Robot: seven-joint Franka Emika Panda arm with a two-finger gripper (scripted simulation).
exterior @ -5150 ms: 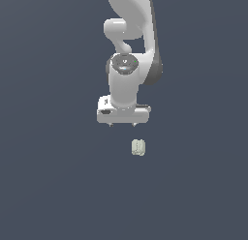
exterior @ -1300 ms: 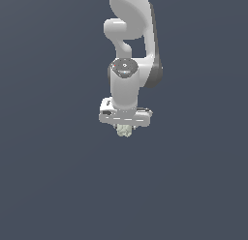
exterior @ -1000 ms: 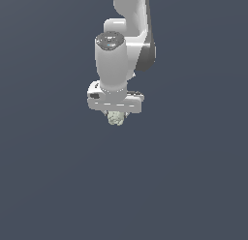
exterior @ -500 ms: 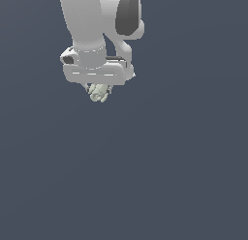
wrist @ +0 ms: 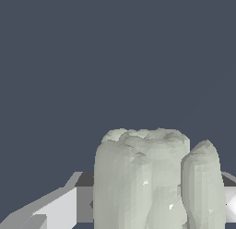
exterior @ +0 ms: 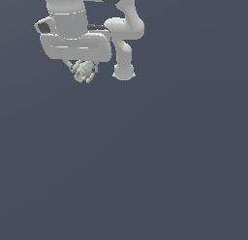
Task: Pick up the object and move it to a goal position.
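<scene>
up high, the gripper (exterior: 84,69) is clamped on the pale ribbed object (exterior: 84,72), clear of the floor.

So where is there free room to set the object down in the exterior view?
The grey surface is bare below and to the exterior view's right of the gripper. It is crowded only at top left, around the held object and arm.

A plain, dark slate-blue surface (exterior: 160,166) fills the exterior view from edge to edge, flat and evenly lit, with no visible seam, edge or corner. Whether it is a floor or a mere backdrop cannot be told. The wrist view shows the same uniform blue-grey expanse (wrist: 115,52) behind everything. No other loose item shows on it in either view.
</scene>
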